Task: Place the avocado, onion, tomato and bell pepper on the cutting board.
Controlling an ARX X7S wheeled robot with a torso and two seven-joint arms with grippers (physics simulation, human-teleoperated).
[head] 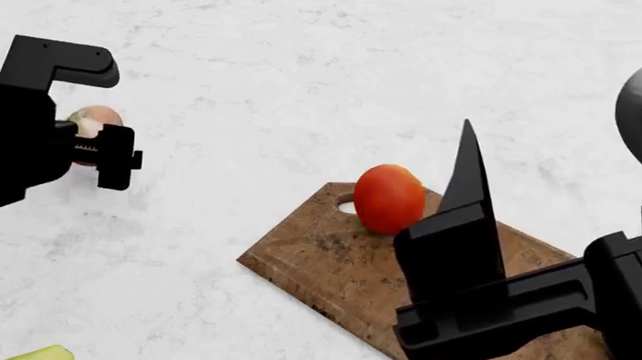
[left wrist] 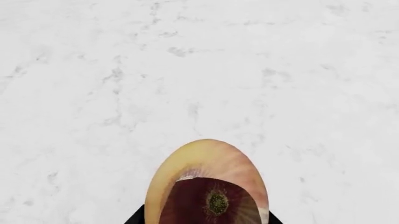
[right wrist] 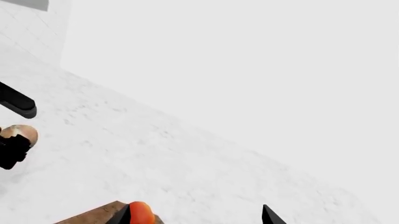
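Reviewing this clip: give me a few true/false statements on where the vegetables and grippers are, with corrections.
1. The tomato sits on the cutting board. True.
2. The left gripper holds the onion. True.
3. The onion is on the board. False: it is off to the side, over the marble counter.
4. The right gripper grips the tomato. False: its fingers are spread, holding nothing.
5. The handle hole is by the tomato. True.

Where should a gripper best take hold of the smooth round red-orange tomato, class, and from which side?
Probably across the smooth round red-orange tomato's widest middle, from above: it sits on the worn brown wooden cutting board, rounded with no handle, top exposed.
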